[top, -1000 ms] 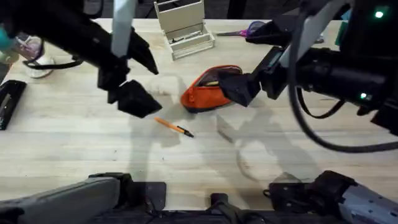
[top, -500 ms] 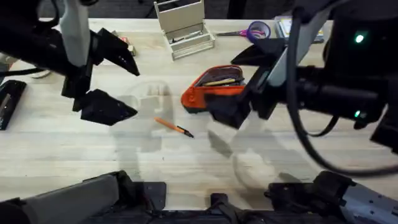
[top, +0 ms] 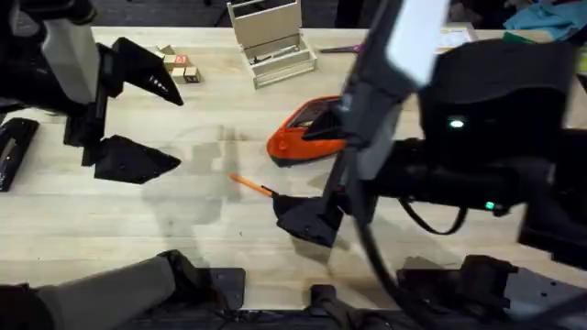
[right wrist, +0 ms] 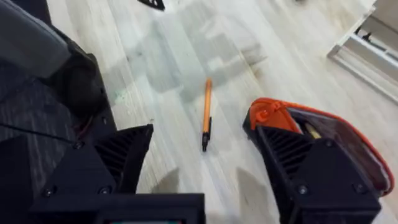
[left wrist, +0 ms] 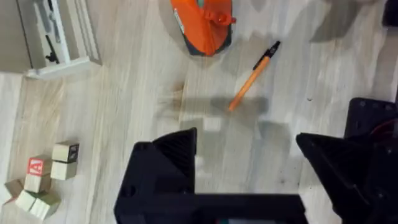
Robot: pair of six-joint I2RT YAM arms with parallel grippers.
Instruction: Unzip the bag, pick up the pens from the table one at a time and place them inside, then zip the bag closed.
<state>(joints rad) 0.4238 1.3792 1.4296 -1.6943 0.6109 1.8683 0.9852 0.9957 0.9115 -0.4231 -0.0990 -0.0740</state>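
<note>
Progress looks to be about halfway, judging by how things lie. The bag (top: 307,133) sits near the middle of the table (top: 110,229), and its zipper is open: the right wrist view shows a dark gap along the top with something pale and slim inside, which may be one of the pens, though I cannot be sure. The orange pen (top: 252,185) lies loose on the wood just beside the bag, its black tip pointing toward the right arm.

The right gripper (top: 307,220) hangs high over the table close to the pen's tip, its fingers spread wide and holding nothing. From its own camera the pen (right wrist: 206,121) lies ahead of the spread fingers, not between them. The left gripper (top: 133,124) is well off to the left side, also wide open and empty, high enough that its camera takes in the pen (left wrist: 252,78) and the end of the bag (left wrist: 202,25).

What is left, then: picking up the orange pen, putting it in the bag, and zipping the bag shut.
</note>
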